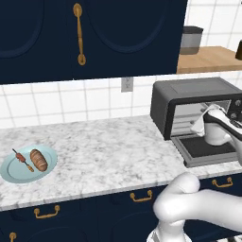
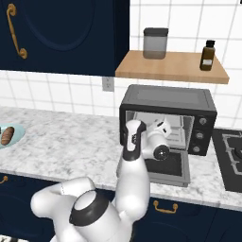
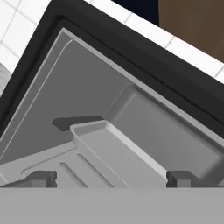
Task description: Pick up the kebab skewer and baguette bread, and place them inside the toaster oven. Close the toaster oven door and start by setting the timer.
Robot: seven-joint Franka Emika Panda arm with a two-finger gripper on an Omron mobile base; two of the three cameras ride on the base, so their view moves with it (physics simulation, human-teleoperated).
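The toaster oven (image 1: 198, 106) stands toward the right end of the counter (image 1: 104, 151) against the tiled wall, its door (image 1: 208, 150) dropped flat toward the front edge. The gripper (image 3: 111, 178) is at the oven's mouth with its jaws spread wide and nothing between them. The hand view looks straight into the grey cavity, where a shallow grey tray (image 3: 118, 151) sits on the floor of the oven — nothing lies on it.

Both foods are well apart from the arm, on a pale blue plate (image 1: 12, 172) near the left end of the counter and close to its front edge. The kebab skewer (image 1: 22, 159) lies on the plate's left half, the baguette bread (image 1: 38, 159) just beside it on the right; whether they touch I cannot tell.

As I judge it, neither item is loaded yet, so the step in hand is a reach back to the plate. Done well, that means backing the hand clear of the oven mouth and the lowered door before swinging left. The jaws should then come down over one item only — across the skewer's thin stick, or across the loaf's short width — so the neighbour is not nudged off the plate.

On the wooden shelf (image 2: 172, 68) above the oven stand a grey canister (image 2: 155, 43) and a small brown bottle (image 2: 207, 56); their contents cannot be seen.
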